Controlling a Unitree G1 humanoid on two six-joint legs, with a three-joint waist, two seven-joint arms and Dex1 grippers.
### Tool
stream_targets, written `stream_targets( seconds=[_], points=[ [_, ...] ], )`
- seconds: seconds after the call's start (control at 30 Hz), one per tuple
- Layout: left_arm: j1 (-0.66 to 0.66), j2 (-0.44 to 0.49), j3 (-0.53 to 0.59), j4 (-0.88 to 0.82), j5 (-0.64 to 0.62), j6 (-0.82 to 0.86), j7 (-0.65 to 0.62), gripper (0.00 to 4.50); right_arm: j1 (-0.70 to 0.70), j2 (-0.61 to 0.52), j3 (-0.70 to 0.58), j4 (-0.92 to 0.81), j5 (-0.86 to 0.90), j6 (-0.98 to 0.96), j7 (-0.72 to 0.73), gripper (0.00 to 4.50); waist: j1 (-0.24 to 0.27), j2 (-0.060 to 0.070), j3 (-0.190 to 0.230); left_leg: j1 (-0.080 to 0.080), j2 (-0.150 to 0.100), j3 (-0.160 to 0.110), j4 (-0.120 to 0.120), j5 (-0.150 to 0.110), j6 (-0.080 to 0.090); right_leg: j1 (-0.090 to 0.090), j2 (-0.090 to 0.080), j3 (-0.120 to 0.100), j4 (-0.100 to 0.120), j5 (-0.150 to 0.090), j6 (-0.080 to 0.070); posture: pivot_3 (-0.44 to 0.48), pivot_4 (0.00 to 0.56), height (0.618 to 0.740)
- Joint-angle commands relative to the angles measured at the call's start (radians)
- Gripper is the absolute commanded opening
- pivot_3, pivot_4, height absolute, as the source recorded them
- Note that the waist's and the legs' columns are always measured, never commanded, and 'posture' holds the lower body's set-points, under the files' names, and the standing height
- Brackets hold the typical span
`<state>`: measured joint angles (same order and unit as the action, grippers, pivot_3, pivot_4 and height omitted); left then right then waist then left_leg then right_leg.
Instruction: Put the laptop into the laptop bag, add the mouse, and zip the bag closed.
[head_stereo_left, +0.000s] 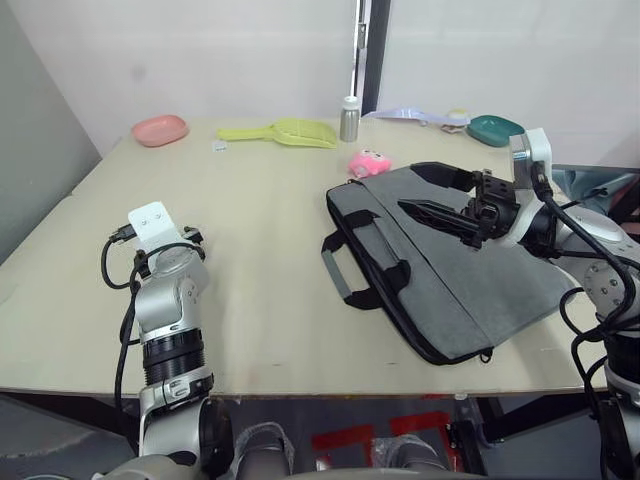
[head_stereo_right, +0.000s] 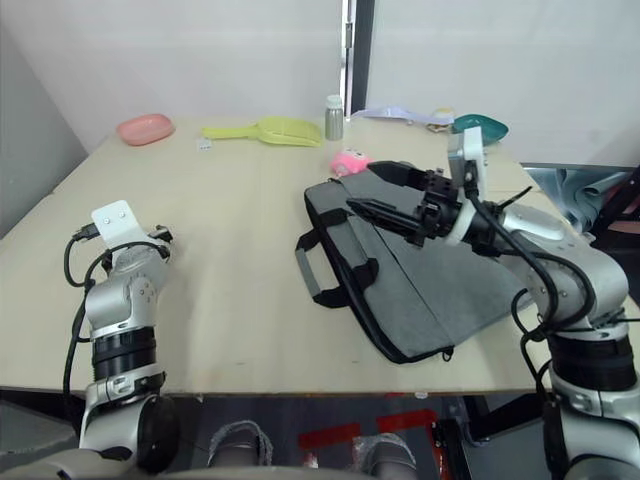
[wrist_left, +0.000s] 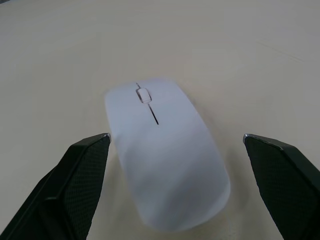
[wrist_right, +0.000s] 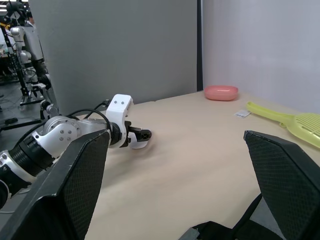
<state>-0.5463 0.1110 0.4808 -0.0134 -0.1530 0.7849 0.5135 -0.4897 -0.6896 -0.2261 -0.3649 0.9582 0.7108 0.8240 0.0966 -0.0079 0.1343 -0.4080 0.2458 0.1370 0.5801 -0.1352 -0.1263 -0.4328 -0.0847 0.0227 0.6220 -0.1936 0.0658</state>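
The white mouse (wrist_left: 165, 160) lies on the tan table, between the wide-open fingers of my left gripper (wrist_left: 176, 137), which do not touch it. In the right wrist view the left gripper (wrist_right: 137, 137) stands low over the mouse (wrist_right: 141, 145). The grey laptop bag (head_stereo_left: 450, 270) lies flat at the right of the table, its black-and-grey handles (head_stereo_left: 352, 268) pointing toward the middle. My right gripper (head_stereo_left: 425, 213) hovers open well above the bag's top, with nothing between its fingers. The laptop is out of view.
A pink plush toy (head_stereo_left: 368, 162) sits at the bag's far corner. Along the back edge stand a metal bottle (head_stereo_left: 349, 120), a yellow-green scoop (head_stereo_left: 285, 132), a pink dish (head_stereo_left: 160, 130) and a teal bowl (head_stereo_left: 495, 129). Bare tabletop (head_stereo_left: 260, 230) separates the arms.
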Motion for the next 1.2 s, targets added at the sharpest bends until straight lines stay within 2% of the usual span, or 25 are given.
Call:
stream_targets(
  seconds=[0.03,0.33,0.97,1.07,1.13,1.2],
  points=[
    [-0.021,-0.001,0.018,-0.013,0.011,-0.027,0.023,4.5,0.003,-0.008,-0.031,-0.04,0.022,-0.007,-0.006,4.47,0.0,0.0,0.0,0.0,0.0,0.0,0.0,0.0,0.0,0.0,0.0,0.0,0.0,0.0,0.0,0.0,0.15,0.74],
    [-0.043,-0.017,0.027,0.02,0.006,-0.036,0.035,4.5,0.002,-0.004,-0.026,-0.047,0.029,-0.006,-0.017,4.47,0.001,0.0,0.0,-0.006,0.0,-0.003,0.0,0.0,0.0,-0.001,0.0,-0.003,-0.004,0.001,0.002,0.0,0.15,0.74],
    [-0.048,-0.004,0.036,0.092,0.004,-0.084,0.042,4.5,0.026,-0.016,-0.024,-0.066,0.039,-0.005,-0.023,4.47,0.001,0.0,0.0,-0.007,0.0,-0.004,0.0,0.0,0.0,-0.001,0.0,-0.004,-0.006,0.002,0.003,0.0,0.15,0.74],
    [-0.056,-0.011,0.056,0.103,-0.008,-0.08,0.057,3.7,0.026,-0.016,-0.024,-0.068,0.042,-0.003,-0.025,4.5,0.001,0.0,0.0,-0.007,0.0,-0.004,0.0,0.0,0.0,-0.001,0.0,-0.004,-0.006,0.002,0.003,0.0,0.15,0.74],
    [-0.058,-0.003,0.054,0.111,-0.002,-0.09,0.054,2.93,0.023,-0.018,-0.026,-0.068,0.044,-0.001,-0.026,4.5,0.001,0.0,0.0,-0.007,0.0,-0.004,0.0,0.0,0.0,-0.001,0.0,-0.004,-0.006,0.002,0.003,0.0,0.15,0.74],
    [-0.062,0.003,0.055,0.118,0.0,-0.097,0.051,2.78,0.024,-0.02,-0.029,-0.07,0.046,0.0,-0.029,4.5,0.001,0.0,0.0,-0.007,0.0,-0.004,0.0,0.0,0.0,-0.001,0.0,-0.004,-0.006,0.002,0.003,0.0,0.15,0.74]
  ],
)
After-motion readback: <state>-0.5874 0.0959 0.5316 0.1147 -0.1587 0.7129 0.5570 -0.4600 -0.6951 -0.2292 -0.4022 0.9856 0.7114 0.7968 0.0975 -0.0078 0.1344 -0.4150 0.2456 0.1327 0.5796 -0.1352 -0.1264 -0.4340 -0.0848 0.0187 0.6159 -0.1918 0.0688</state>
